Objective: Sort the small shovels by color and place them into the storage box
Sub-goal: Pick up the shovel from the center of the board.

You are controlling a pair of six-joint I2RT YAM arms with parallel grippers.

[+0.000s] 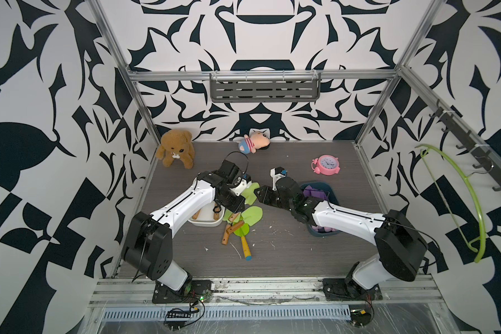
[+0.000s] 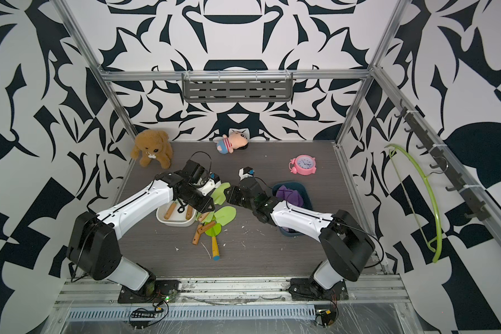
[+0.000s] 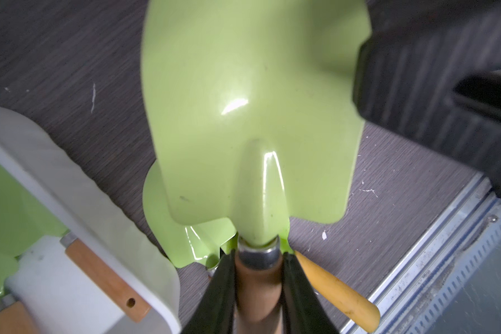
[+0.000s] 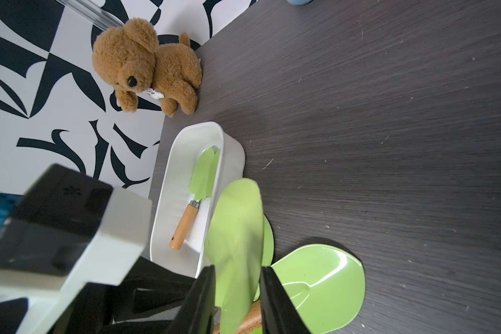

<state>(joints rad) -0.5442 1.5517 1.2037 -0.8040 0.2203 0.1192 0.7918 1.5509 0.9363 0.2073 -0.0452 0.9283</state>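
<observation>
My left gripper [image 3: 258,257] is shut on the brown handle of a green shovel [image 3: 252,115], which it holds above the table. My right gripper [image 4: 238,270] has its jaws against both sides of that same lime blade [image 4: 235,225]. In both top views the two grippers meet mid-table, the left gripper [image 1: 245,185] facing the right gripper [image 1: 259,192]. The white box [image 1: 206,222] holds green shovels [image 4: 203,176]. The dark blue box [image 1: 331,188] holds purple shovels [image 1: 315,192]. Several green shovels [image 1: 252,215] lie loose beside the white box, one with a yellow, blue-tipped handle [image 1: 246,245].
A brown teddy [image 1: 175,147] sits at the back left. A striped doll [image 1: 253,143] lies at the back wall and a pink alarm clock [image 1: 326,164] stands back right. A green hanger [image 1: 472,202] hangs on the right wall.
</observation>
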